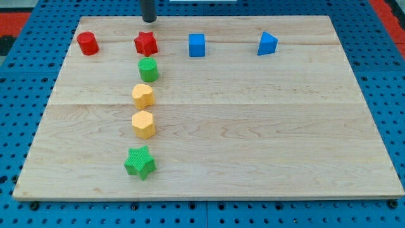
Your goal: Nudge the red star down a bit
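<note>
The red star [145, 43] lies near the view's top left of the wooden board [253, 126]. My tip [149, 20] is just above the star toward the view's top edge, a small gap apart from it. A green round block [148, 69] sits directly below the star, close to it.
A red round block [88, 43] lies left of the star. A blue cube [197, 45] and a blue wedge [267, 44] lie to its right. Below the green round block come two yellow blocks [143, 96] [143, 124] and a green star [140, 162].
</note>
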You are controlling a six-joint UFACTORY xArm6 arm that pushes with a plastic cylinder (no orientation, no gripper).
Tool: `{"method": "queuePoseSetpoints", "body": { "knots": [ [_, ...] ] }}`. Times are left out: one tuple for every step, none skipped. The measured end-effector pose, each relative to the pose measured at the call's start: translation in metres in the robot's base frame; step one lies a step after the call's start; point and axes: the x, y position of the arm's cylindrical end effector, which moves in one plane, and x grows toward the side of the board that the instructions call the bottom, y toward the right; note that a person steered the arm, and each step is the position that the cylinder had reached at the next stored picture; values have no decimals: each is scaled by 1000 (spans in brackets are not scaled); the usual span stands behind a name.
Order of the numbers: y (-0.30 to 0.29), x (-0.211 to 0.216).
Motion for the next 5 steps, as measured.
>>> {"method": "queuePoseSetpoints", "body": {
  "knots": [
    [9,1],
    [22,2],
    [31,19],
    [37,91],
    [37,138]
  ]
}}
